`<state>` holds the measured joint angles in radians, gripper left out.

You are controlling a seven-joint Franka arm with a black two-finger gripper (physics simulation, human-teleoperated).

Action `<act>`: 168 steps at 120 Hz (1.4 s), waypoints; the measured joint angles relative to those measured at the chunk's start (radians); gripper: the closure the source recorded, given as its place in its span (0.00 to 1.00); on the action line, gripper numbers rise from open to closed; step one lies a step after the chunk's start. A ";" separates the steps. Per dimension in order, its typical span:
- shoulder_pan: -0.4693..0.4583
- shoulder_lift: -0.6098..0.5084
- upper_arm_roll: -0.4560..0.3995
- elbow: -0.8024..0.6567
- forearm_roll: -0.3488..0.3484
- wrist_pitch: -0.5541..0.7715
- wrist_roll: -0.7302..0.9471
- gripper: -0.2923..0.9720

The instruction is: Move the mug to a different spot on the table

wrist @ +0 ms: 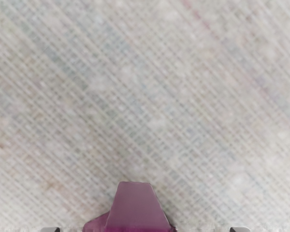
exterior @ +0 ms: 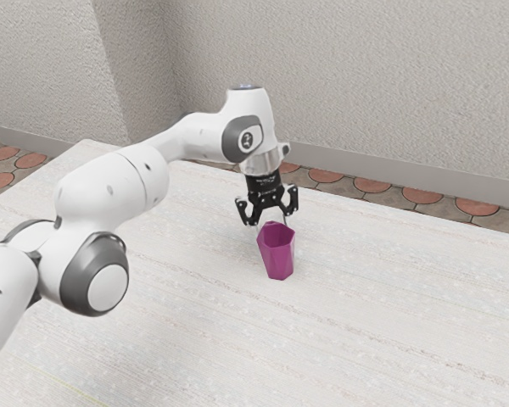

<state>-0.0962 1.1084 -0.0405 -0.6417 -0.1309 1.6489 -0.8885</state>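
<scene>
A magenta faceted mug (exterior: pixel 276 252) stands upright on the pale table (exterior: pixel 390 322), near its middle. My black gripper (exterior: pixel 267 220) hangs straight down just over the mug's rim, toward the side on the exterior view's left. Its fingers are spread apart and it is open, with nothing held between them. In the wrist view, part of the mug (wrist: pixel 134 207) shows right beneath my hand, with bare tabletop (wrist: pixel 145 96) beyond it.
The table is wide and pale on all sides of the mug. Behind it lies a floor of red paving stones (exterior: pixel 407 193) and a rough grey wall (exterior: pixel 365 76). My white arm (exterior: pixel 110 212) reaches in from the exterior view's left.
</scene>
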 joint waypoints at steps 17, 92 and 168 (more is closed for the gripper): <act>0.004 0.004 -0.020 -0.006 0.007 -0.021 0.011 0.43; 0.014 0.003 -0.051 -0.007 0.024 -0.085 0.038 0.61; 0.191 -0.058 -0.233 -0.074 -0.047 -0.241 0.000 0.76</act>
<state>0.0951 1.0501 -0.2737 -0.7159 -0.1774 1.4078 -0.8881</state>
